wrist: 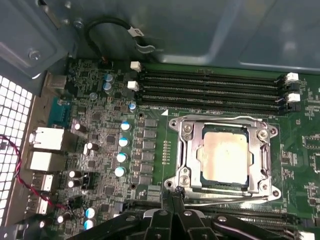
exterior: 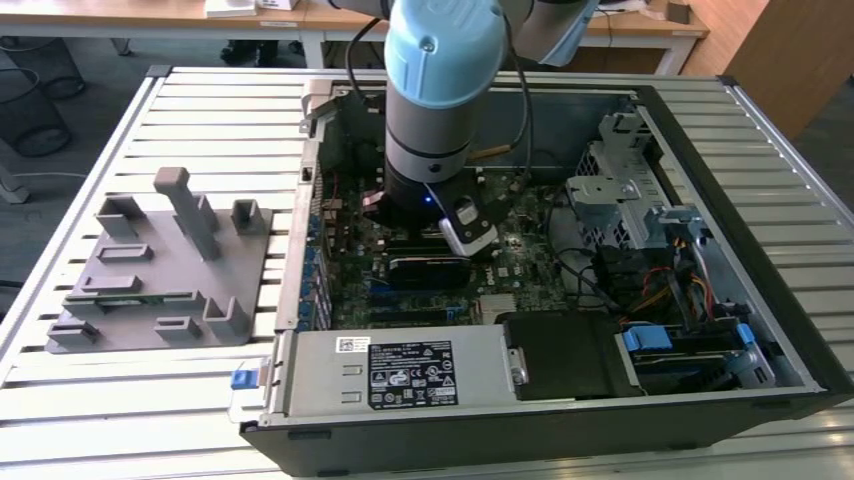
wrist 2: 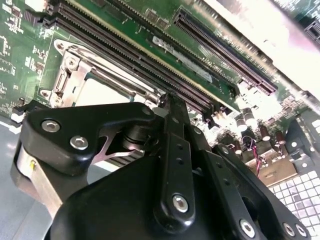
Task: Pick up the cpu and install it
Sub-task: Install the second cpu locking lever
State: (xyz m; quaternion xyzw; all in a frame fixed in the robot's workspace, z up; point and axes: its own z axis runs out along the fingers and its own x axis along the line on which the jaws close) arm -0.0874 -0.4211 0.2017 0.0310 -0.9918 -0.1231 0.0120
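Exterior view: arm reaches straight down into the open case, which lies on the slatted tabletop. Hand sits low over the board, near the middle of the case. Grey fixture stands on the tabletop by the case wall at the exterior view's left, well apart from the hand.

Second wrist view: hand seen from close behind; the black fingers are drawn together to a narrow tip, nothing held between them. Beyond the tip, part of the socket frame and a pale patch of the cpu. Memory slots run past it.

First wrist view: cpu lies flat inside the socket frame, its top exposed. Hand tip is just beside the frame's near corner, close to the wire lever.

Judgement: cpu appears already seated; step in hand looks like securing the socket. Next move calls for a careful, square approach at the lever without knocking the chip.
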